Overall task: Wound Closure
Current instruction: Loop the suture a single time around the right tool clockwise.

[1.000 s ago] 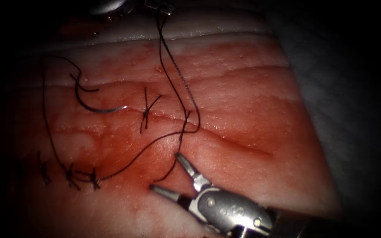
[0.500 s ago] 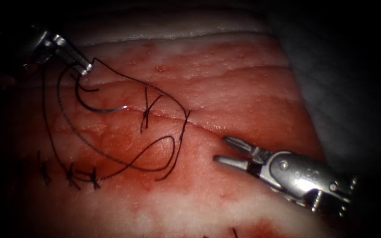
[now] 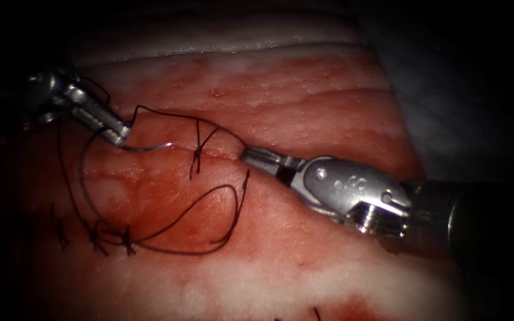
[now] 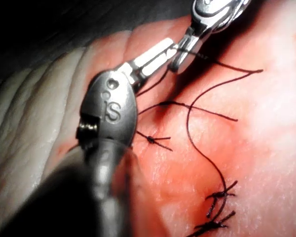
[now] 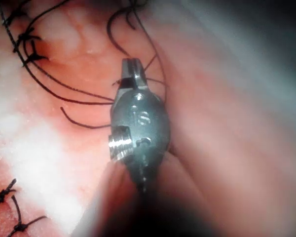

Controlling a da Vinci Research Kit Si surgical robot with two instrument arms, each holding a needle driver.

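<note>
The tissue (image 3: 304, 101) carries a cut (image 3: 221, 157) that slants down to the right. The curved needle (image 3: 149, 148) lies on the tissue at the cut's left end, held by neither tool, and I cannot tell whether its tip is in the tissue. My left tool (image 3: 119, 135) is shut on the black thread (image 3: 209, 196), its tips over the needle's rear curve. From there the thread arcs right to the cut. My right tool (image 3: 250, 156) is shut on the thread at the cut. Both tools show in the left wrist view, left (image 4: 155, 54) and right (image 4: 181, 55). The right tool (image 5: 130, 66) shows shut.
A tied stitch (image 3: 197, 153) with cut ends crosses the cut left of the right tool. Several knots (image 3: 127, 239) sit in a row at the lower left, with slack thread looping past them. Red fluid stains the tissue around the cut. The tissue's far edge (image 3: 239, 49) runs above.
The right tool moved from the lower right up to the cut and went from open to shut. The left tool carried the thread from the top edge down to the left, over the needle.
</note>
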